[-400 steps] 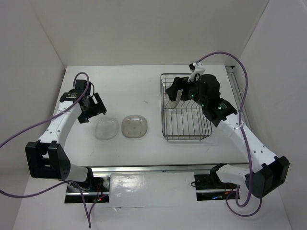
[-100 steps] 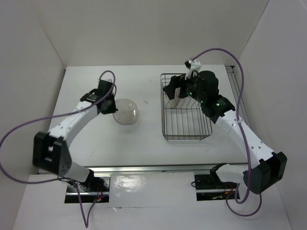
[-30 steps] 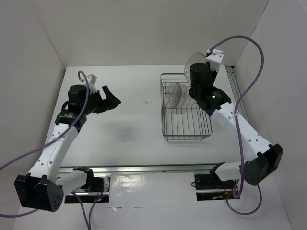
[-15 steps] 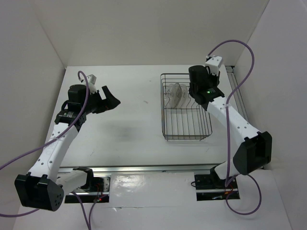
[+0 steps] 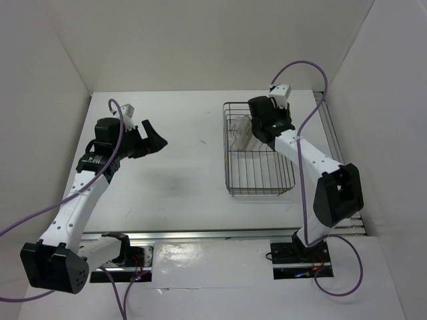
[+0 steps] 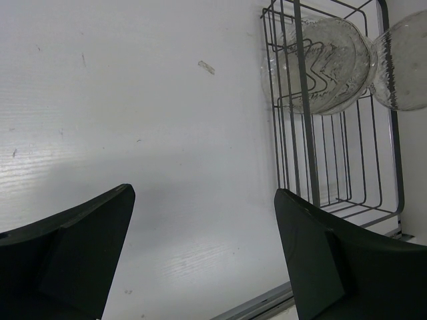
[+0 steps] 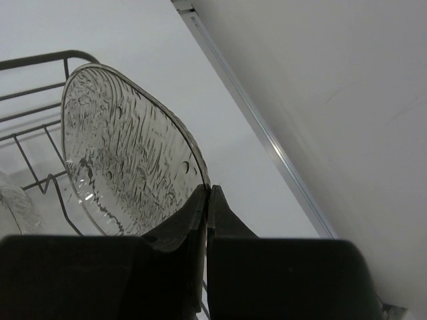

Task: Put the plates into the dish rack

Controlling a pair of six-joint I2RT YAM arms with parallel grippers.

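Observation:
My right gripper [image 7: 208,195] is shut on the rim of a clear ribbed plate [image 7: 127,160], which it holds on edge above the far end of the dish rack [image 5: 259,155]. The same plate [image 6: 407,63] shows at the right edge of the left wrist view, just past the rack's rim [image 6: 390,133]. More translucent plates [image 6: 320,67] stand on edge among the tines at the rack's far end [image 5: 238,133]. My left gripper [image 5: 152,139] hangs open and empty above the table's left half, well away from the rack.
The dark wire rack [image 7: 33,63] sits right of centre on the white table [image 5: 180,167]. White walls enclose the table, and a metal rail [image 7: 267,133] runs along its right edge. A small speck [image 6: 206,67] lies on the table left of the rack.
My right gripper has swung down and to the left with the plate, from high behind the rack to just above its far end. The left arm has risen and shifted sideways.

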